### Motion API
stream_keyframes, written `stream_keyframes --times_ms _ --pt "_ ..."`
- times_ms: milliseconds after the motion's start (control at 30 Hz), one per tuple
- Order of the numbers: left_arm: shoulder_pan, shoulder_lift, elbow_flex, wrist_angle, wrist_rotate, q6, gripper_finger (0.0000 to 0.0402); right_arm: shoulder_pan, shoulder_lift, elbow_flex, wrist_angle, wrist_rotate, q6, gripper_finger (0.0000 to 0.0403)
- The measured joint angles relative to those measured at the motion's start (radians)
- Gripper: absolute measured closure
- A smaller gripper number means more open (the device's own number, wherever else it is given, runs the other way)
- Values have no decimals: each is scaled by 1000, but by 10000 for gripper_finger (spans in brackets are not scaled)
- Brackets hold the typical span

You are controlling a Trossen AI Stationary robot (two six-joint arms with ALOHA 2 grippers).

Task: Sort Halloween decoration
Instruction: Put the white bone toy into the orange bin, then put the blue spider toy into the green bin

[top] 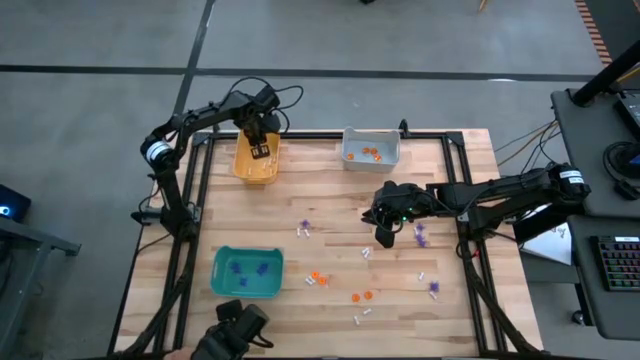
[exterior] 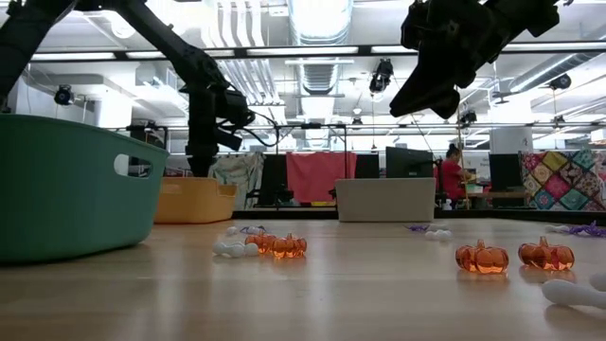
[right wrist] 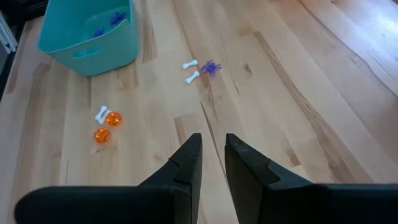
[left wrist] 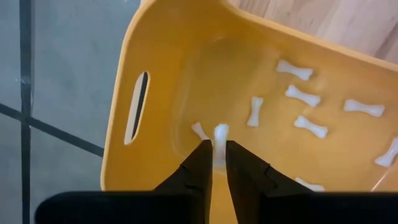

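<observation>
My left gripper [top: 260, 150] hangs pointing down over the orange-yellow bin [top: 255, 167], shut on a small white bone [left wrist: 221, 132]. Several more white bones [left wrist: 301, 96] lie on the bin's floor. My right gripper [top: 385, 238] hovers above the table's middle right, its fingers [right wrist: 214, 155] a narrow gap apart with nothing between them. Loose trinkets lie on the wood: orange pumpkins [top: 318, 278], purple spiders [top: 421, 236] and white bones [top: 358, 318]. The grey bin [top: 370, 147] holds orange pumpkins, and the teal bin [top: 247, 270] holds purple spiders. My left gripper pinches the white bone between its two fingertips, with one knobbed end [left wrist: 221, 130] sticking out past them. The fingers come from above, pointing down into the bin. The bone is clear of the bin's floor; how far back it reaches is hidden by the fingers.
A purple spider with two white bones [right wrist: 199, 68] lies ahead of my right gripper, and two pumpkins with a bone [right wrist: 104, 124] lie nearer the teal bin [right wrist: 87, 31]. The grey bin [exterior: 383, 199] and orange-yellow bin [exterior: 194, 202] stand along the far edge. People and desks show beyond the table.
</observation>
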Motion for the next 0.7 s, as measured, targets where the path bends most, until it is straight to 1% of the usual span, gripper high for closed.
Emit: stream_keyframes --times_ms 233,367,433,533,700 --pt "0 -1 0 8 10 -29 359 0 0 0 0 0 0 344" --pt "-2 -22 0 5 66 -97 359 0 0 0 1 0 3 344" --pt "-4 -43 0 5 132 -147 359 0 0 0 2 0 3 344" --pt "-4 -81 0 5 265 -214 358 0 0 0 3 5 12 344" --pt "-32 -178 -10 55 463 -301 359 0 0 0 9 70 62 344"
